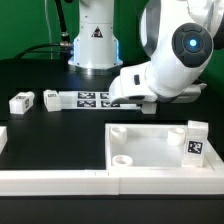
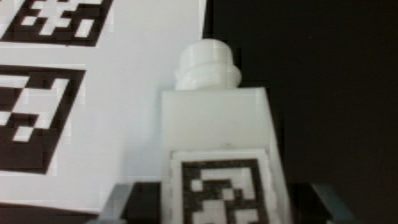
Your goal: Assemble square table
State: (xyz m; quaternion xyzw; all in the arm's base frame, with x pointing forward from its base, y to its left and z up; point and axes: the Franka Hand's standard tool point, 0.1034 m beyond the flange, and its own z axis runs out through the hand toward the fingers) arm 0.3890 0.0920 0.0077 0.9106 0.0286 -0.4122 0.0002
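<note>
The white square tabletop (image 1: 150,150) lies at the front right, rim up, with round corner sockets. One tagged white leg (image 1: 195,140) stands in its corner on the exterior view's right. Two more legs (image 1: 22,102) (image 1: 52,98) lie on the black table at the exterior view's left. My gripper (image 1: 120,99) is low over the table next to the marker board (image 1: 88,98). In the wrist view my gripper (image 2: 217,212) has its fingers (image 2: 118,206) pressed against both sides of a tagged white leg (image 2: 217,115), whose threaded end points away from me.
The marker board (image 2: 54,90) lies beside the held leg. Long white border rails (image 1: 60,180) run along the front edge. The robot base (image 1: 92,45) stands at the back.
</note>
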